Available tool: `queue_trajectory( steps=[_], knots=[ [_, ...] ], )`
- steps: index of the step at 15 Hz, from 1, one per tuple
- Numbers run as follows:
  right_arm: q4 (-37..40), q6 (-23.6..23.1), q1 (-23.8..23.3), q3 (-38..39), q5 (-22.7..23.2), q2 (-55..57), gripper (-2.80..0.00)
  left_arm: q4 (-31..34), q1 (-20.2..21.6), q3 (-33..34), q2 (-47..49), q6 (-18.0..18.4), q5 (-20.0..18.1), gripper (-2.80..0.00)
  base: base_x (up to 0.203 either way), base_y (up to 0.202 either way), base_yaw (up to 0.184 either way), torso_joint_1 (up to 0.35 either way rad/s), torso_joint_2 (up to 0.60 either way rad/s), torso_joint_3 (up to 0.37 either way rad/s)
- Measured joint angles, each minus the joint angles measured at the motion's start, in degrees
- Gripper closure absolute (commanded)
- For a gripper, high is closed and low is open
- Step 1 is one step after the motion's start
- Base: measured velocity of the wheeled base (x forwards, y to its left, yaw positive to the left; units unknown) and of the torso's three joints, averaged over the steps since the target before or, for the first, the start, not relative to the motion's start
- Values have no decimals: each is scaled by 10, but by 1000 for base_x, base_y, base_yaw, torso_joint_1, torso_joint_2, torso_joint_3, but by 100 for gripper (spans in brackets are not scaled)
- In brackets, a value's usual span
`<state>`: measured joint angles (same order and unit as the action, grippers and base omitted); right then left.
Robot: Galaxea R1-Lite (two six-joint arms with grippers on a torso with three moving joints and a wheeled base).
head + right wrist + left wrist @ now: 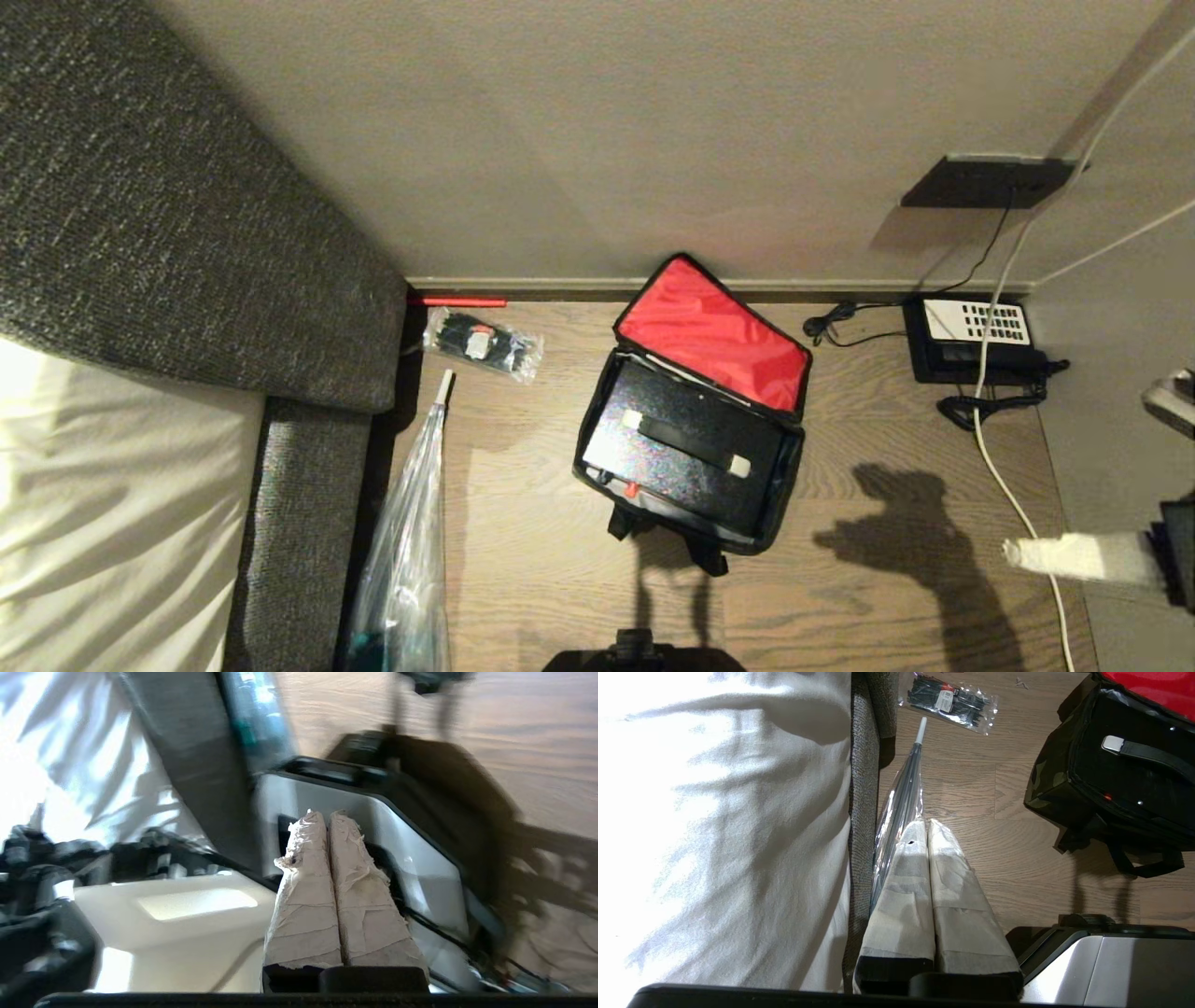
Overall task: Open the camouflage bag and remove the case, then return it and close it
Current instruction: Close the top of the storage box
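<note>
- Reaching in from the head view's right edge, the right end effector (1013, 553) has its taped fingers pressed together, holding nothing.
- Camouflage bag (780, 485) lies mid-frame on the floor, red lid flipped back.
- Case (686, 443) sits inside.

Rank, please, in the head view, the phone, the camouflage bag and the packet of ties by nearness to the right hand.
From the right hand, at the right edge:
1. Phone, by the wall, on the right.
2. Camouflage bag, open, mid-floor.
3. Packet of ties, left, near the sofa.
</note>
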<state>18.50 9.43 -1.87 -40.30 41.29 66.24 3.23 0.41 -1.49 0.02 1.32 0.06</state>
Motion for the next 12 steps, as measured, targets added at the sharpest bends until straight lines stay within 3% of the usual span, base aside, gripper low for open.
queue_trajectory(
  steps=[3,5,7,12],
  knots=[
    [-65,0,-1,-34,10,102,0,0,0,0,0,0,0,0,0,0,0,0,0,0],
    [-97,36,-1,-66,11,157,0,0,0,0,0,0,0,0,0,0,0,0,0,0],
    [-81,70,-4,-108,20,194,0,0,0,0,0,0,0,0,0,0,0,0,0,0],
    [-74,73,-6,-102,62,206,0,1,0,0,0,1,0,0,0,0,0,0,0,0]
  ],
)
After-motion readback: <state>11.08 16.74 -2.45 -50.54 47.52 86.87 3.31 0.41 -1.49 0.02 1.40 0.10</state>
